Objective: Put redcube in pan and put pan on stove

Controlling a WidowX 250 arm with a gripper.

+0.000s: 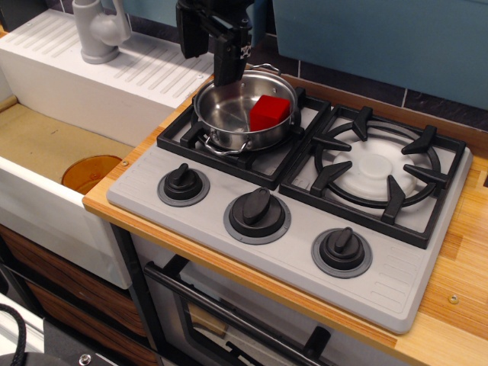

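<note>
The redcube lies inside the pan, against its right wall. The shiny pan stands on the left burner grate of the grey stove, its two loop handles at front and back. My gripper hangs above the pan's back-left rim, clear of it, open with nothing between its black fingers. The upper part of the arm is cut off by the top edge.
The right burner carries nothing. Three black knobs line the stove's front. Left of the stove are the white sink unit with a grey faucet and an orange drain disc. A wooden counter borders the stove.
</note>
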